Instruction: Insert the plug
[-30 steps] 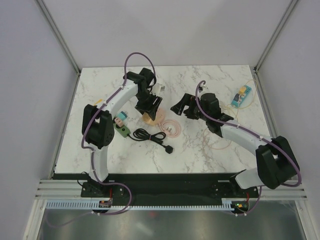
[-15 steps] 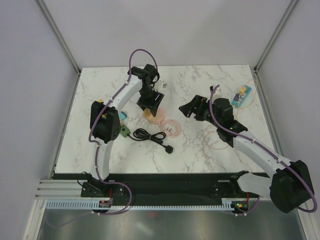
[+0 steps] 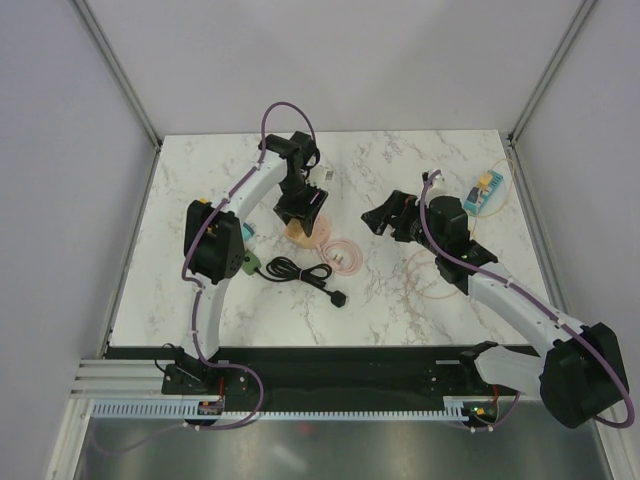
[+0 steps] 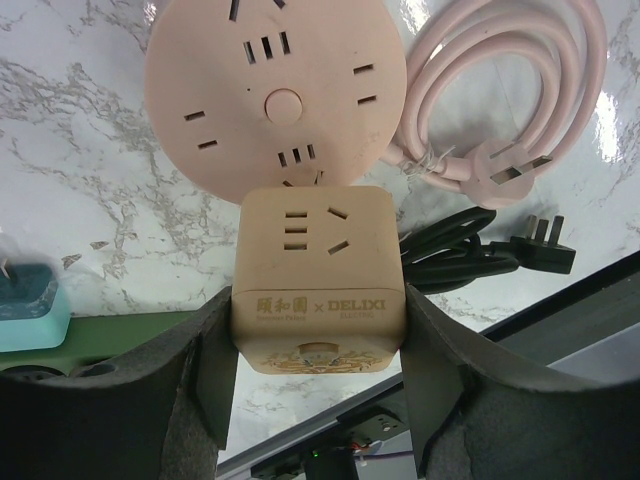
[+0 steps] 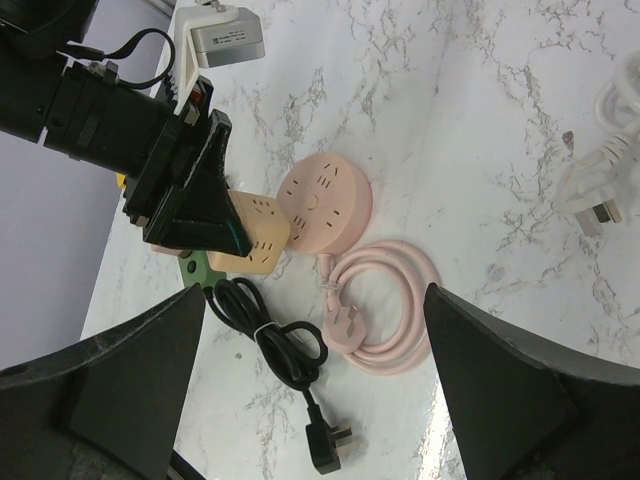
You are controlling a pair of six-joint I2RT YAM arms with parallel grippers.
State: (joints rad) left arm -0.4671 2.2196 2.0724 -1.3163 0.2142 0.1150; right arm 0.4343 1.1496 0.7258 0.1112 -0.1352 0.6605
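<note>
The marble bench [image 3: 400, 300] carries a round pink socket hub [image 4: 275, 95], upper centre in the left wrist view, with its pink cord [image 4: 520, 90] coiled at upper right. The left pincer [image 4: 320, 330] clamps a beige cube adapter [image 4: 318, 250] by its sides at lower centre, overlapping the hub's lower rim; contact cannot be told. The right pincer [image 3: 382, 216] stands wide and holds nothing, right of centre in the top view. A black cord [image 5: 270, 345] lies below the hub, its plug [image 4: 540, 245] right of the cube.

You see, on the marble table [image 3: 400, 160], a coiled black cord [image 3: 285, 268] near centre and a teal adapter [image 3: 482, 190] far right.
</note>
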